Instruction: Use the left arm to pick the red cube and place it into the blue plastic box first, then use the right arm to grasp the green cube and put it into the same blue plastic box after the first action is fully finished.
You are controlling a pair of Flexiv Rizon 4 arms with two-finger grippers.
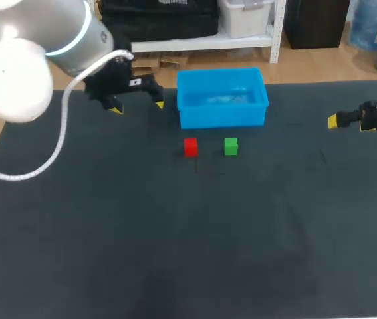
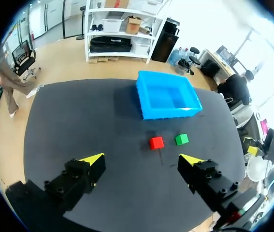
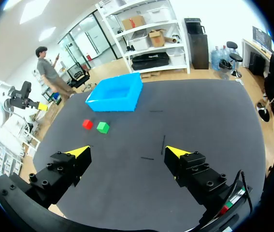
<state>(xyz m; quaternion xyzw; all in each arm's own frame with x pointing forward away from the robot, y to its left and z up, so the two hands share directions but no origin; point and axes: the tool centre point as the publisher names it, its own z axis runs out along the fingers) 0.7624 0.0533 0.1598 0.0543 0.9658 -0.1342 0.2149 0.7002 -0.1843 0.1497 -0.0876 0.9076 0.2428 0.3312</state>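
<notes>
A small red cube (image 1: 190,147) lies on the dark table just in front of the blue plastic box (image 1: 222,98), with a green cube (image 1: 231,146) close to its right. The box looks to hold no cube. My left gripper (image 1: 137,104) hangs open above the table to the left of the box, well apart from the cubes. In the left wrist view the red cube (image 2: 156,142) and green cube (image 2: 181,139) lie ahead of the open left gripper (image 2: 144,159). My right gripper (image 1: 348,120) stands open at the far right. Its own view shows the right gripper (image 3: 127,152) with the cubes (image 3: 87,124) (image 3: 103,127) and box (image 3: 116,93) far ahead.
The black mat (image 1: 175,239) covers the whole table. A white cable (image 1: 60,143) loops down from my left arm over the table's left side. A few thin dark marks lie on the mat near the cubes.
</notes>
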